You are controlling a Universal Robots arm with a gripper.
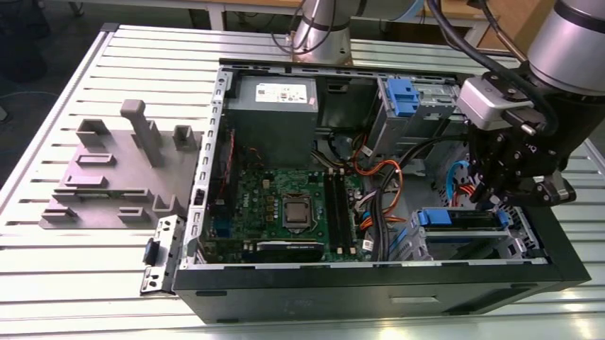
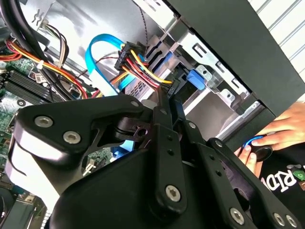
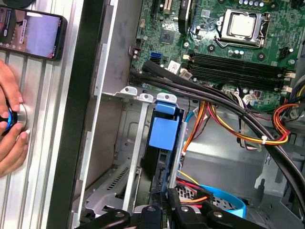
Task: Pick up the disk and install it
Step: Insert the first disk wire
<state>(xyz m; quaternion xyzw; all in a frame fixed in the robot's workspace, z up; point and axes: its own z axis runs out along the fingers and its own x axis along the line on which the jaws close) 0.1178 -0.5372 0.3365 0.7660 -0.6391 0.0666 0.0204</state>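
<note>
Exterior view: black steel computer case [image 1: 378,290] lying open on ribbed aluminium table [image 1: 57,283]. Green motherboard [image 1: 283,205] and grey power supply box [image 1: 274,95] inside. Grey plastic fixture block [image 1: 113,177] on the table toward the exterior view's left, apart from the case. Black gripper [image 1: 494,205] down inside the case at the exterior view's right end, over the lower drive cage. Disk [image 1: 460,218], a flat silver hard drive in a bright blue plastic carrier frame, seated in that cage just beside the gripper tips. Second blue plastic carrier [image 1: 402,95] in the upper cage, next to the power supply box.

First wrist view: disk [image 3: 163,131] edge-on in a slot of the grey metal cage, its near edge reaching the gripper [image 3: 169,198].

Second wrist view: gripper [image 2: 169,102] drawn narrow, fingers [image 2: 164,138] meeting at the tips. Pressing on the disk or pinching its edge: cannot tell. Bundle of red, yellow and orange wires [image 2: 138,59] and a light-blue flat cable [image 2: 95,57] just past the tips. Person's hand [image 2: 281,129] outside the case, resting on a round black knob with blue ring [image 2: 257,150]. Dark smartphone [image 3: 31,33] flat on the table in the first wrist view.
</note>
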